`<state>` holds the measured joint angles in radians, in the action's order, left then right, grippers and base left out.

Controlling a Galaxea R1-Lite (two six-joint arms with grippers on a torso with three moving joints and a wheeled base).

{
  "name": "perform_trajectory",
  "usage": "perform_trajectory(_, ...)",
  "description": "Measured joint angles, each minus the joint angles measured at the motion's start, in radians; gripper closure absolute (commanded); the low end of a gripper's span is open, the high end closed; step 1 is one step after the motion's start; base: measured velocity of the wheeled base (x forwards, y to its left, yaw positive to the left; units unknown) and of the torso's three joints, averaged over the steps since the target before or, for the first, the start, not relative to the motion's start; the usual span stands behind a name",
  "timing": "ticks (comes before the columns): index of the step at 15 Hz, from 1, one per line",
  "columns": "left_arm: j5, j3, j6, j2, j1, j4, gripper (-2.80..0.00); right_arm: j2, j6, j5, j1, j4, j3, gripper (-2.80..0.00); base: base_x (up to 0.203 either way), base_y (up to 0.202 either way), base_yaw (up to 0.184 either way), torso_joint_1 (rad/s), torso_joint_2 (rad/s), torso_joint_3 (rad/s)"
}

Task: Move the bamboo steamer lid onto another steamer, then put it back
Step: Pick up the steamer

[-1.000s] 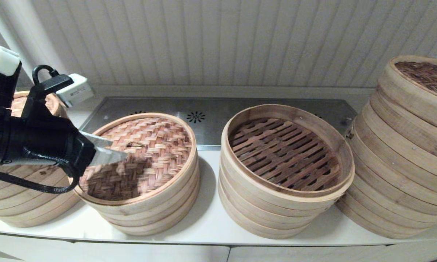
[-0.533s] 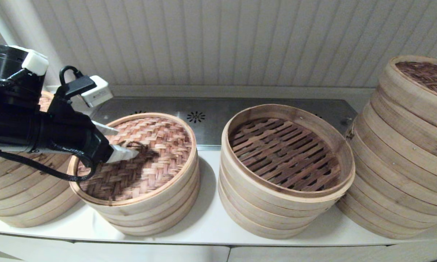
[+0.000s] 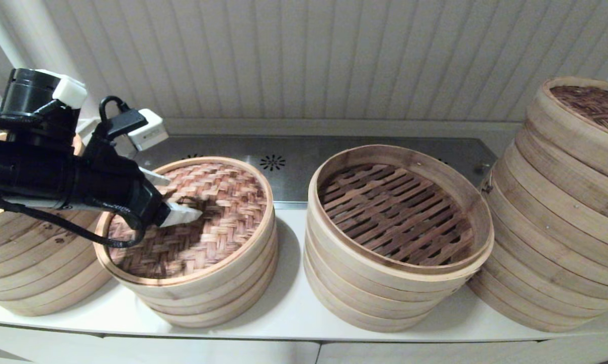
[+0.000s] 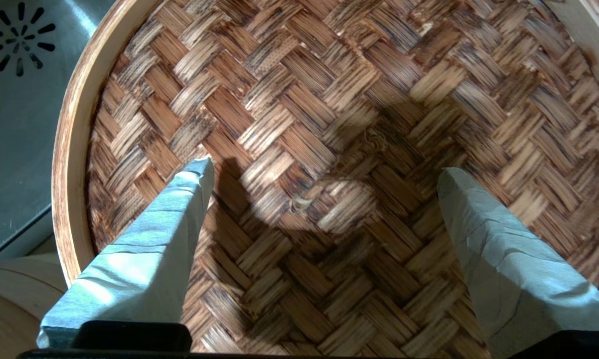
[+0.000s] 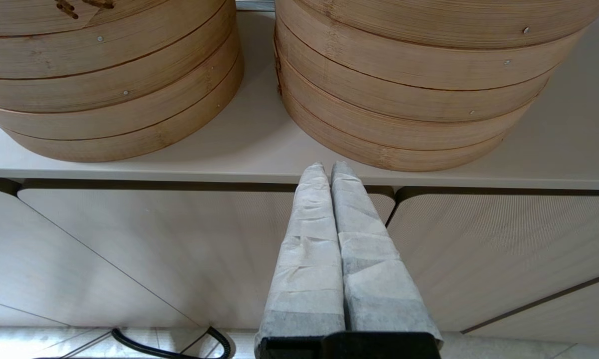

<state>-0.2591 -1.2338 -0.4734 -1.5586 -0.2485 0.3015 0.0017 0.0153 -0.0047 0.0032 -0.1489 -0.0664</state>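
The woven bamboo lid (image 3: 223, 217) rests on the left-centre steamer stack (image 3: 218, 293). My left gripper (image 3: 182, 197) hangs open just above the lid's middle, one taped finger on each side of the small twine loop (image 4: 364, 149) at its centre. In the left wrist view the gripper (image 4: 324, 169) holds nothing, and the weave of the lid (image 4: 304, 89) fills the frame. To the right of that stack stands an uncovered steamer stack (image 3: 395, 150) with a slatted floor. My right gripper (image 5: 330, 167) is shut and empty, parked low in front of the counter edge, out of the head view.
A tall stack with a woven lid (image 3: 562, 202) stands at the far right and another stack (image 3: 26, 273) at the far left behind my arm. A steel panel with drain holes (image 3: 304, 156) lies behind. Cabinet doors (image 5: 130, 249) are below the counter (image 3: 294, 308).
My left arm has moved rightward and forward, bringing the open fingers from the lid's left edge to over its centre. The lid and steamers have not moved.
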Motion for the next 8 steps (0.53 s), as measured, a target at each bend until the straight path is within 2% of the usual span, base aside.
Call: perform_trajectory(8, -0.001, -0.001, 0.001, -0.017, 0.000, -0.006, -2.80, 0.000, 0.000, 0.000, 0.000, 0.001, 0.000, 0.00, 0.000, 0.000, 0.000, 0.000, 0.00, 0.000)
